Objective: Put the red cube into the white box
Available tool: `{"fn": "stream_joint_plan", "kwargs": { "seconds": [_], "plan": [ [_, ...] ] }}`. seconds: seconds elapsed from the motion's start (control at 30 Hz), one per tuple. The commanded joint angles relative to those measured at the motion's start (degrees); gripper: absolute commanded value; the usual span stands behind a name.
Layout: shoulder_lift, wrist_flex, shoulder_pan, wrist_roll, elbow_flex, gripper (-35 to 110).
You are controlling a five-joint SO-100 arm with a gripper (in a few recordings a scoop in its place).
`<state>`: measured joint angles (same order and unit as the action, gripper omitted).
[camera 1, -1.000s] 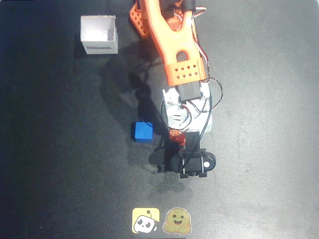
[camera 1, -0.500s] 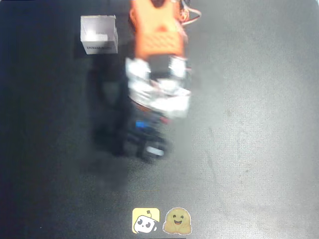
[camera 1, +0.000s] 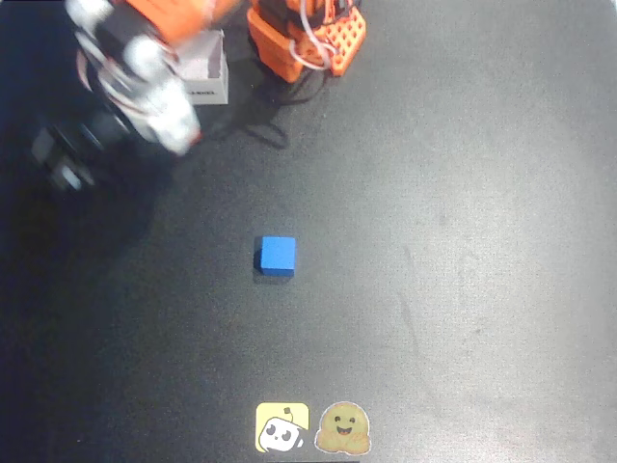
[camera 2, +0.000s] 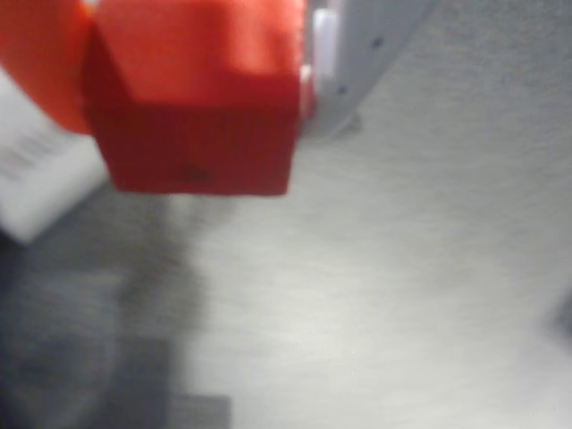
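In the wrist view the red cube [camera 2: 197,103] fills the upper left, clamped between an orange finger [camera 2: 40,63] on its left and a white finger [camera 2: 357,54] on its right, so my gripper [camera 2: 201,89] is shut on it. A corner of the white box [camera 2: 36,183], with dark print, lies at the left edge, lower than the cube. From overhead, my blurred arm reaches to the upper left, with the dark wrist camera left of and below the white box [camera 1: 207,77], which the arm partly covers.
The blue cube [camera 1: 277,256] rests alone in the middle of the black mat. The orange arm base [camera 1: 308,39] stands at the top centre, right of the box. Two stickers [camera 1: 313,427] lie at the bottom edge.
The arm lifted the red cube from beside the blue cube and swung up and left to the white box. The blue cube stayed in place.
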<state>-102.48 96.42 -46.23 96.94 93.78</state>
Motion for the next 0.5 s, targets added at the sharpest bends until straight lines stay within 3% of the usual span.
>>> {"fn": "stream_joint_plan", "kwargs": {
  "seconds": [0.0,0.2,0.47],
  "plan": [
    [-5.8,-1.1,-5.7,-1.6,2.9,0],
    [-15.2,-3.0,-14.5,-6.4,13.1,0],
    [-22.2,-0.4,-14.2,-6.4,20.3,0]
  ]
}}
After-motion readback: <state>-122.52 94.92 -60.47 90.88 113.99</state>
